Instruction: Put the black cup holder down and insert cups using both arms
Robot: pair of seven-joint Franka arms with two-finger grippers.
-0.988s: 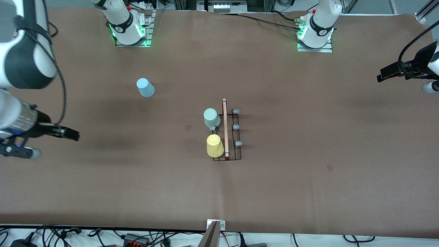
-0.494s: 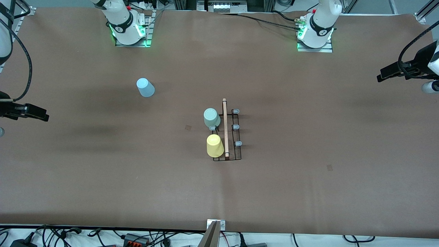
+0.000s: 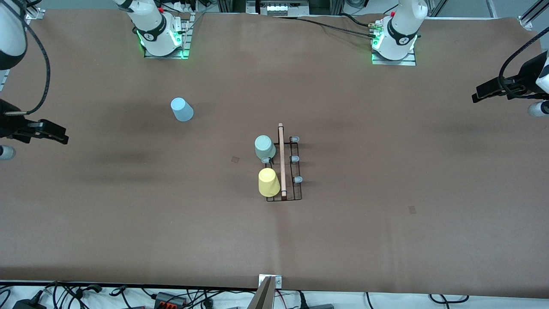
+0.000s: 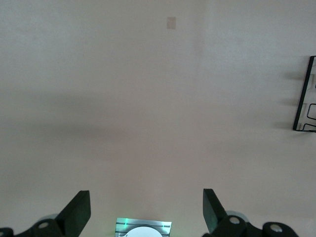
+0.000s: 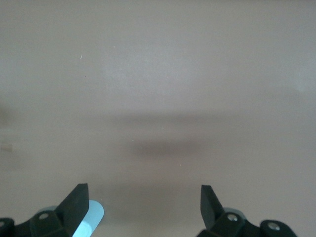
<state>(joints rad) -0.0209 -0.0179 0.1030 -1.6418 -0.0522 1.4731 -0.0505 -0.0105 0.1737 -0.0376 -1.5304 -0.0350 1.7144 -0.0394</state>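
Note:
The black cup holder (image 3: 288, 171) stands at the table's middle, its wooden rod handle (image 3: 281, 159) on top. The mint green cup (image 3: 264, 147) and the yellow cup (image 3: 268, 182) sit upside down on pegs on its side toward the right arm's end. The light blue cup (image 3: 182, 109) stands upside down on the table, nearer the right arm's base. My right gripper (image 3: 53, 133) is open and empty, high over the right arm's end of the table; its wrist view (image 5: 140, 202) shows the blue cup (image 5: 91, 219). My left gripper (image 3: 484, 91) is open and empty over the left arm's end (image 4: 146, 210). A corner of the holder (image 4: 305, 98) shows there.
Three grey-capped pegs (image 3: 294, 159) on the holder's side toward the left arm's end carry nothing. The arm bases (image 3: 161, 34) (image 3: 394, 40) stand along the table's edge farthest from the camera. Cables and a small stand (image 3: 269, 287) lie at the edge nearest the camera.
My right arm has swung up and away toward its end of the table, then drifted slightly back. The left arm, the cups and the holder have not moved.

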